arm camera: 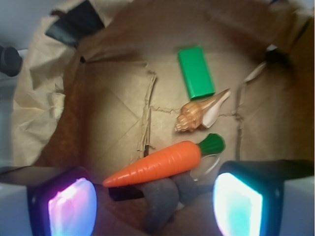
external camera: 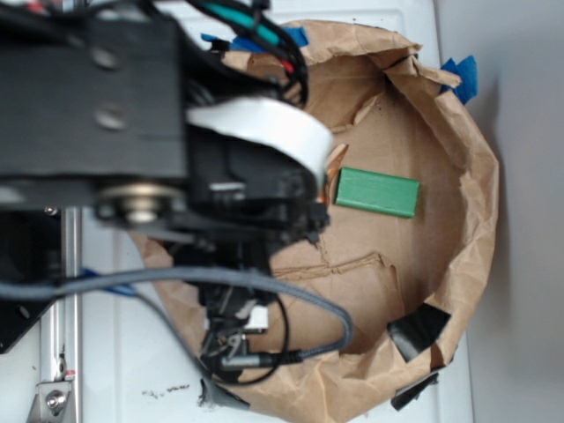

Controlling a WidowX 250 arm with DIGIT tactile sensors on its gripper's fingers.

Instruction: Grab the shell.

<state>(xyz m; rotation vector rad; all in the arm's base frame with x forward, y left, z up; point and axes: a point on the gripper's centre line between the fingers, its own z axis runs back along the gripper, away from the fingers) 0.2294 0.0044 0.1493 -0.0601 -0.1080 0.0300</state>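
Shell (arm camera: 202, 113) lies just beyond the carrot (arm camera: 162, 162), beside the green block (arm camera: 196, 72). Gripper (arm camera: 155, 199) jaws spread wide, empty — poised for descent.

Soft indoor light, both views a little blurred.
In the exterior view the dark arm (external camera: 132, 132) close to the lens is out of focus, while the white desk (external camera: 529, 264) is bright and washed out. In the wrist view the fingers (arm camera: 236, 201) glow pink and teal and are blurred; the carrot (arm camera: 162, 162) shows a soft sheen, the shell (arm camera: 202, 113) is slightly soft, and the corners darken.
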